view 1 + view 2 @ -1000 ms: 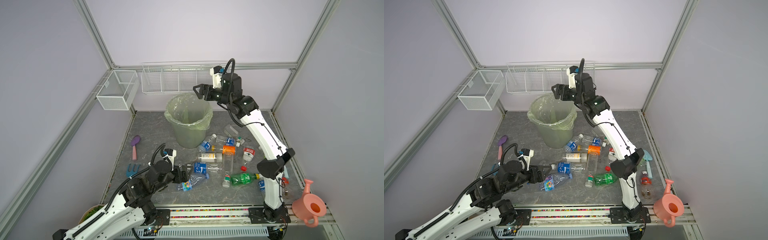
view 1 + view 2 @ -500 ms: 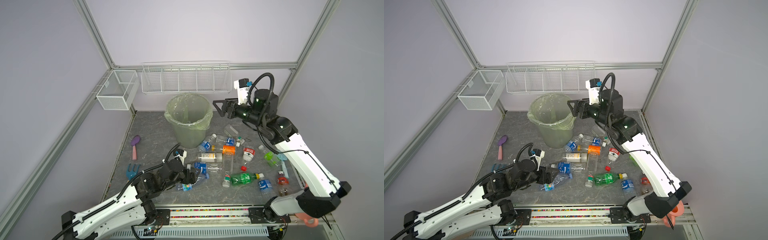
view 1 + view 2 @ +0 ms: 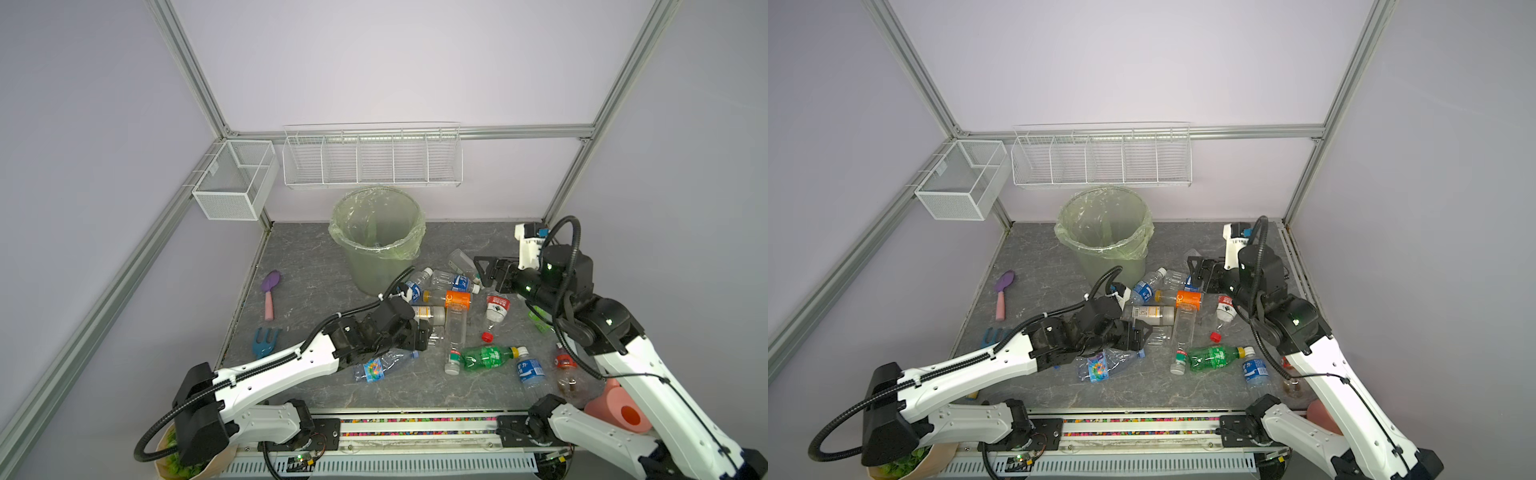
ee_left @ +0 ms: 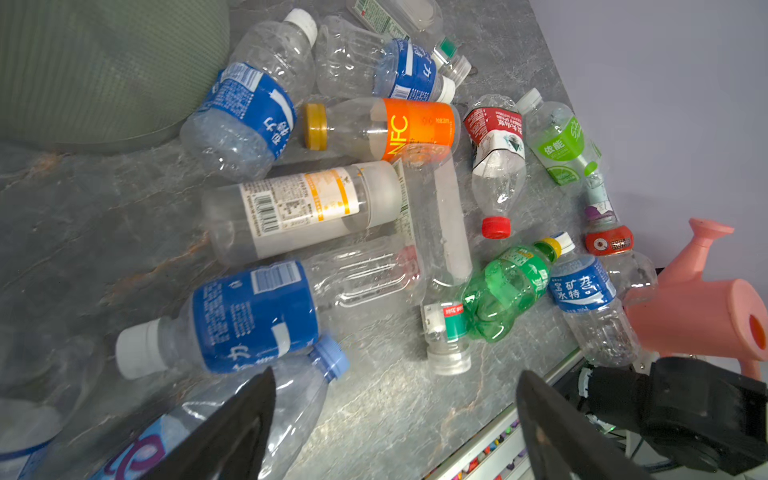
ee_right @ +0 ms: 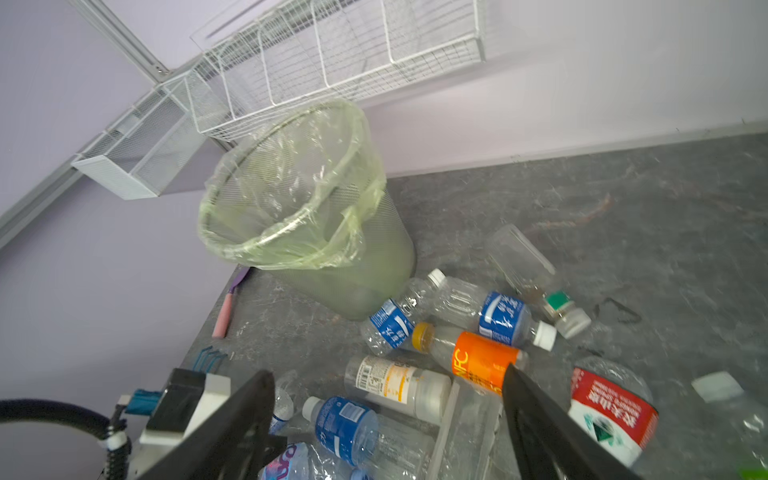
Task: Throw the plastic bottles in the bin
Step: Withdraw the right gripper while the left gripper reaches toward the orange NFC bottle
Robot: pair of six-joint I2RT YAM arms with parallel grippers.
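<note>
The plastic bottles (image 3: 457, 298) lie on their sides in a loose cluster on the worktop (image 3: 316, 266), in front of and to the right of the bin (image 3: 374, 270). The bin stands upright at the rear centre, and the nearest blue-label bottle (image 5: 390, 328) lies just beside its base. A second ago the right gripper (image 3: 482, 270) was raised at the bin rim. It has now swung down and to the right and hovers over the rear of the cluster, jaws spread and holding nothing. This suggests a drop has been completed and the arm is returning for another bottle. In the same interval the left arm has moved to the right. The left gripper (image 3: 419, 334) is now low over the near side of the cluster, jaws spread wide and empty, above the crushed multicoloured bottle (image 3: 380, 368). Nearly all the bottles remain outside the bin. The long wire basket (image 3: 372, 158) hangs just above and behind the bin rim, so the front of the rim is likely the clearer approach. The left half of the worktop is open except for a purple trowel (image 3: 271, 286) and a blue fork (image 3: 266, 340). On the right, several bottles lie near the wall and the front rail, beside the pink watering can (image 3: 619, 411), where room is tight.
</note>
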